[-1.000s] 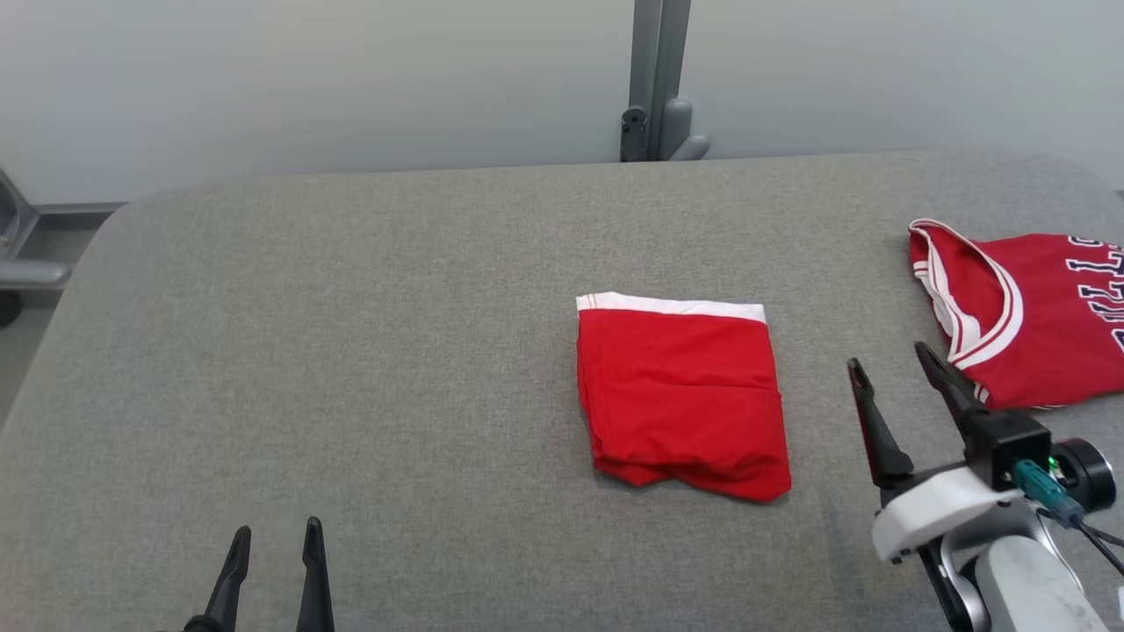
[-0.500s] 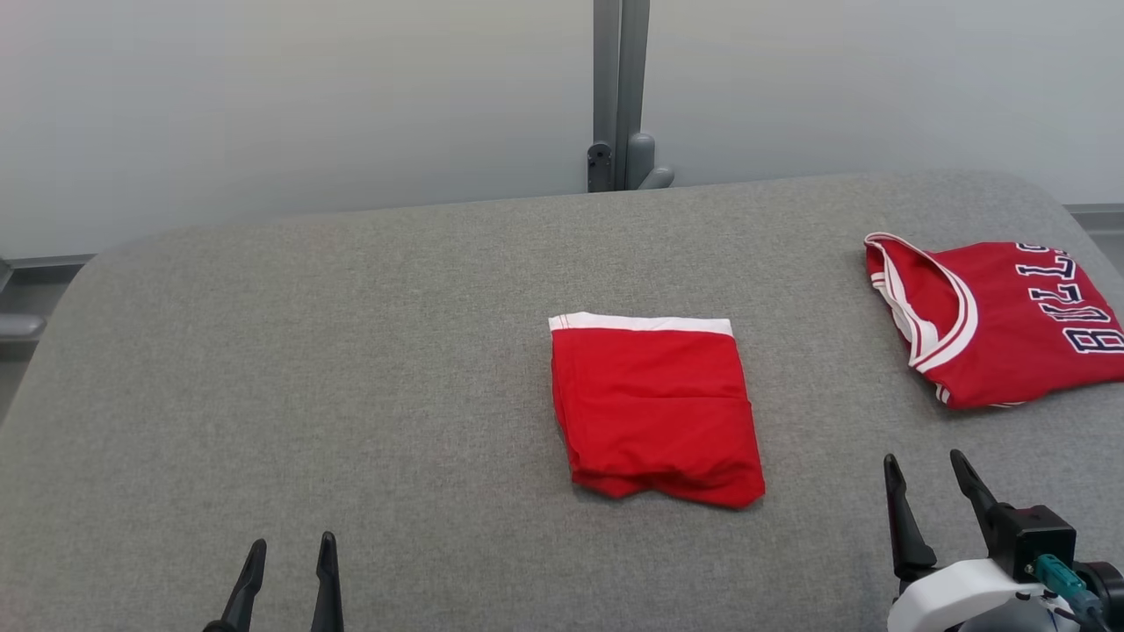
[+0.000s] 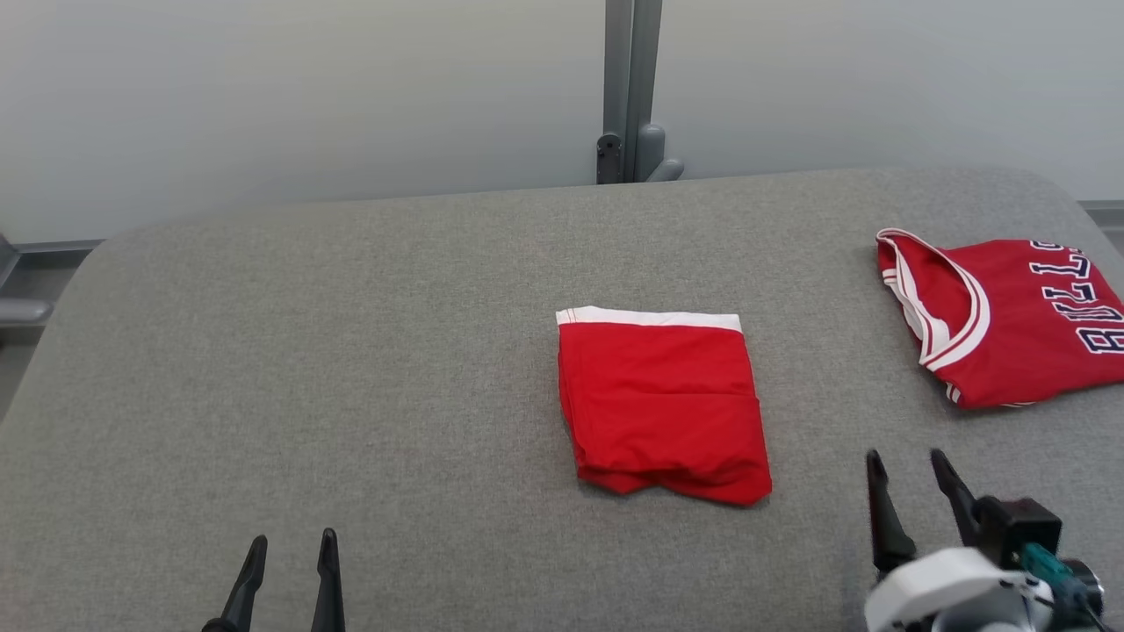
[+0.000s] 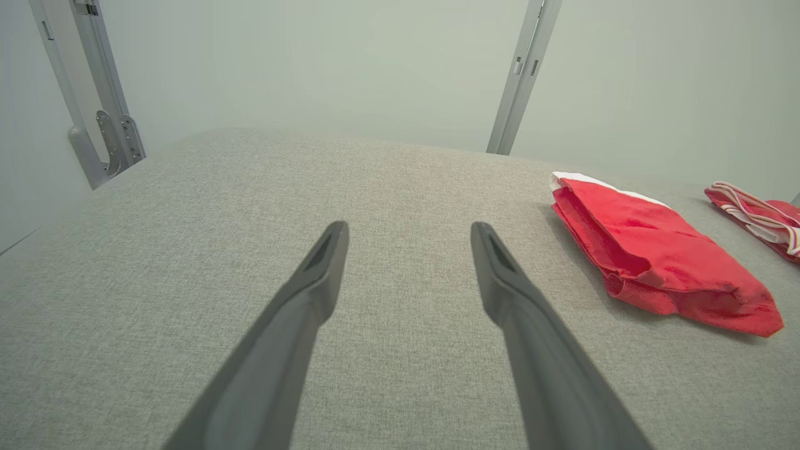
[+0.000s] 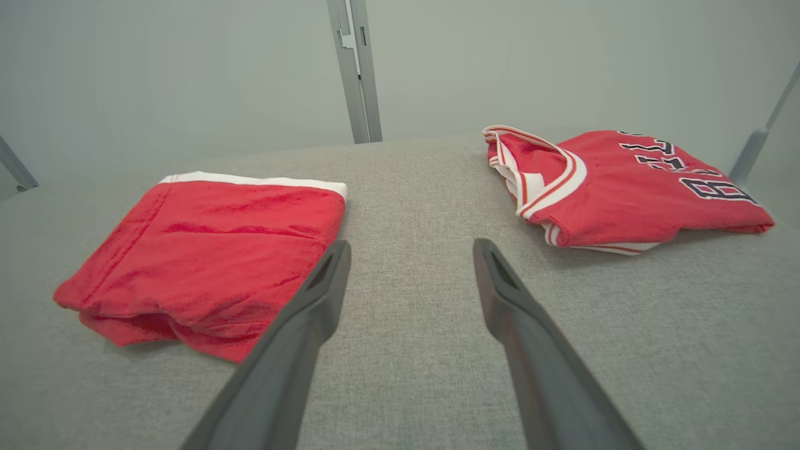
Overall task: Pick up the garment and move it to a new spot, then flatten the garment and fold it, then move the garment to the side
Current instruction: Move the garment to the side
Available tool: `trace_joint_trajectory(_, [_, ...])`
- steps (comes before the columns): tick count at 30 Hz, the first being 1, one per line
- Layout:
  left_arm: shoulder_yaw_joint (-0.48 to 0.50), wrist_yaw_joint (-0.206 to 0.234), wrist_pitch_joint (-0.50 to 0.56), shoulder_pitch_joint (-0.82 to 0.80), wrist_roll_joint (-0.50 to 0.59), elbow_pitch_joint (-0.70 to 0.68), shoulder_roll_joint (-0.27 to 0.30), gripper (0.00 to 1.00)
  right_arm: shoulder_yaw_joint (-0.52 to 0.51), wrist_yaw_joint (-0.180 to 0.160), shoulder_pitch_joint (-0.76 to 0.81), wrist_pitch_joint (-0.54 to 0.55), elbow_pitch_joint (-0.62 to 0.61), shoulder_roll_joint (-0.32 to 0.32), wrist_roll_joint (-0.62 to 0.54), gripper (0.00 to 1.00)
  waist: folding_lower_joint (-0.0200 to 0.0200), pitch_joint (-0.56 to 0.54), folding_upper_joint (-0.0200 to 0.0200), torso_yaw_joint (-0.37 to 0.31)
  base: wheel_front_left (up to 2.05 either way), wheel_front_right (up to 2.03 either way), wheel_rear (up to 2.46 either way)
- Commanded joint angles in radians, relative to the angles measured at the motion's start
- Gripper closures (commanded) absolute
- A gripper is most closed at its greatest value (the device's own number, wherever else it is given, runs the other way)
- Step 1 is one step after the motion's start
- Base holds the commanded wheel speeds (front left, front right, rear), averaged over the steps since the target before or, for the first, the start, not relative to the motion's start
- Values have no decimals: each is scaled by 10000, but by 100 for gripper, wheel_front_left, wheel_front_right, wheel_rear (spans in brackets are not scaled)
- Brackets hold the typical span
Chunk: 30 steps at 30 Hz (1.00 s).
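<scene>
- Garment (image 3: 665,405): red, folded into a compact rectangle with a white band along its far edge. It lies flat on the grey fabric-covered bench (image 3: 351,369), a little right of the bench's middle.
- The garment's near edge is uneven, and stacked layers show at its near-left corner.
- Left hand (image 3: 291,542): at the near left, two dark fingers spread apart, nothing between them. It sits over bare bench, well apart from the garment, which lies farther off and to its right.
- Left wrist view: the left hand (image 4: 409,228) points across open bench toward the far wall, with the garment (image 4: 656,250) off to the right of the right finger.
- Right hand (image 3: 904,456): at the near right, fingers spread, gripping nothing. It stands to the right of the garment's near-right corner, near it but apart from it.
- Right wrist view: the right hand (image 5: 412,245) points at the bare strip of bench between the garment (image 5: 206,250) on the left and the jersey (image 5: 625,187) on the right.
- Jersey: red, white-and-red trim at the neck, dark lettering, folded. It lies at the far right of the bench, well apart from the garment, and the edge of the head view cuts off its right side.
- A grey upright post (image 3: 628,88) stands against the pale wall (image 3: 263,88) just behind the bench's far edge.
</scene>
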Motion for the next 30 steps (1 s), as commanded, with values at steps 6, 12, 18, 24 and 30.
trace_joint_trajectory(6, [-296, -30, 4, -385, 5, -243, 126, 0, 799, 1, -2241, 2008, -169, -294, 2040, 0, 0, 694, 85, 65, 0, 0, 0])
trace_joint_trajectory(12, [-440, -30, 4, -942, -207, -335, 263, 0, 1161, 1, -3847, 5223, -177, -664, 2705, 0, 0, 1657, 85, 337, 0, 0, 0])
trace_joint_trajectory(18, [-530, -31, 4, -1316, -343, -238, 235, 0, 1438, 1, -4556, 6301, 825, -674, 1834, 0, 0, 2204, 85, 560, 0, 0, 0])
trace_joint_trajectory(24, [-408, -27, 4, -1617, -606, -123, 155, 0, 1215, 1, -5017, 6319, 2317, -305, 1273, 0, 0, 2507, 85, 926, 0, 0, 0])
trace_joint_trajectory(30, [-374, -21, 4, -1732, -595, -104, 133, 0, 1096, 1, -5401, 5894, 3178, -60, 1522, 100, 0, 2650, 85, 1011, 0, 0, 0])
